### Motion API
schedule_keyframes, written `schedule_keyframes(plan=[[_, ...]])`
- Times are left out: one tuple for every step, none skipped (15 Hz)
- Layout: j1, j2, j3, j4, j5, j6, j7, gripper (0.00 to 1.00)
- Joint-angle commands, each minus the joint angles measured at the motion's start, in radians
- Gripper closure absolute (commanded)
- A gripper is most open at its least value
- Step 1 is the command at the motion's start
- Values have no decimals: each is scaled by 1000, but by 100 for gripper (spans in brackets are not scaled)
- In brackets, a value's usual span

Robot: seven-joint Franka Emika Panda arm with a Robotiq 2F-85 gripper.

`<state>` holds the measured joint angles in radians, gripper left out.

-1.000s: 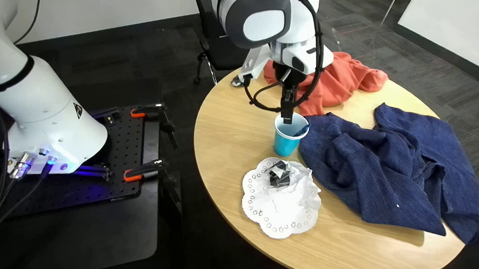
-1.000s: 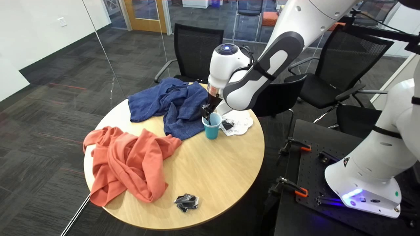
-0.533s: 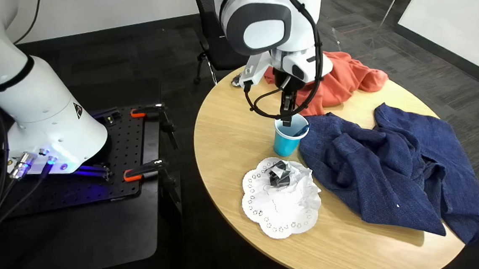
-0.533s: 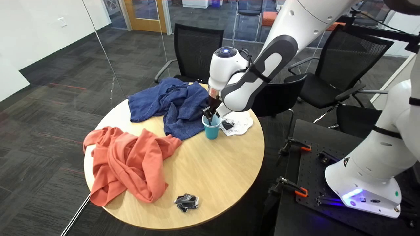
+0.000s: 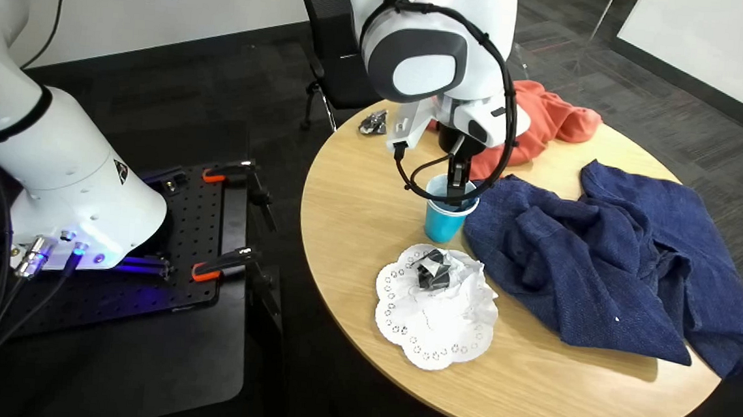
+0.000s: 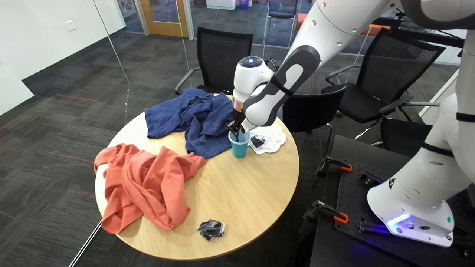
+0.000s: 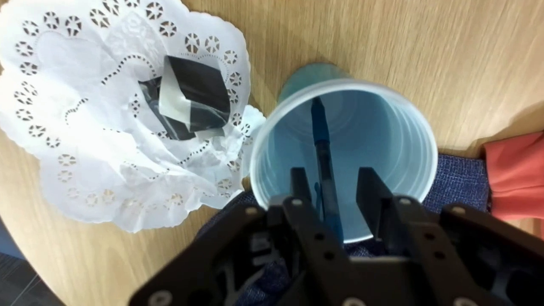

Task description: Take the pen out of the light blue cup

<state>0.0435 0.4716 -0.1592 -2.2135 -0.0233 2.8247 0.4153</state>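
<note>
The light blue cup [image 5: 443, 228] stands upright on the table and also shows in an exterior view [image 6: 239, 149] and in the wrist view [image 7: 395, 140]. The dark blue pen [image 7: 324, 163] leans inside it, its tip at the bottom and its upper end at the rim. My gripper [image 7: 333, 170] is part-way open, with one finger on each side of the pen, which lies closer to the left finger. The fingertips are at the cup's mouth in both exterior views [image 5: 456, 193] [image 6: 238, 134]. There the gripper mostly hides the pen.
A white doily [image 5: 428, 330] with crumpled black wrapper [image 5: 434, 270] lies beside the cup. A navy cloth [image 5: 577, 262] touches or nearly touches the cup. An orange cloth [image 6: 148, 181] and another black wrapper [image 6: 211, 228] lie on the round table [image 6: 237, 193].
My gripper has moved lower into the cup's mouth and sideways over the pen, to the right in an exterior view. The cup has not moved.
</note>
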Motion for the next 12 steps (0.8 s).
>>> schedule_keyframes(plan=[[-7, 46, 3, 53, 31, 4, -36, 67], [-7, 55, 3, 63, 32, 4, -37, 71], [-4, 65, 0, 72, 31, 5, -34, 69], [-1, 74, -3, 80, 29, 6, -32, 70], [3, 84, -6, 88, 26, 6, -28, 70], [8, 92, -10, 94, 24, 7, -24, 70], [10, 99, -12, 100, 23, 7, -22, 68], [15, 106, -17, 106, 21, 9, -18, 68], [17, 112, -18, 111, 20, 10, -17, 68], [21, 118, -21, 115, 19, 12, -15, 68], [26, 122, -26, 118, 17, 14, -11, 69], [31, 127, -31, 121, 15, 16, -8, 76]])
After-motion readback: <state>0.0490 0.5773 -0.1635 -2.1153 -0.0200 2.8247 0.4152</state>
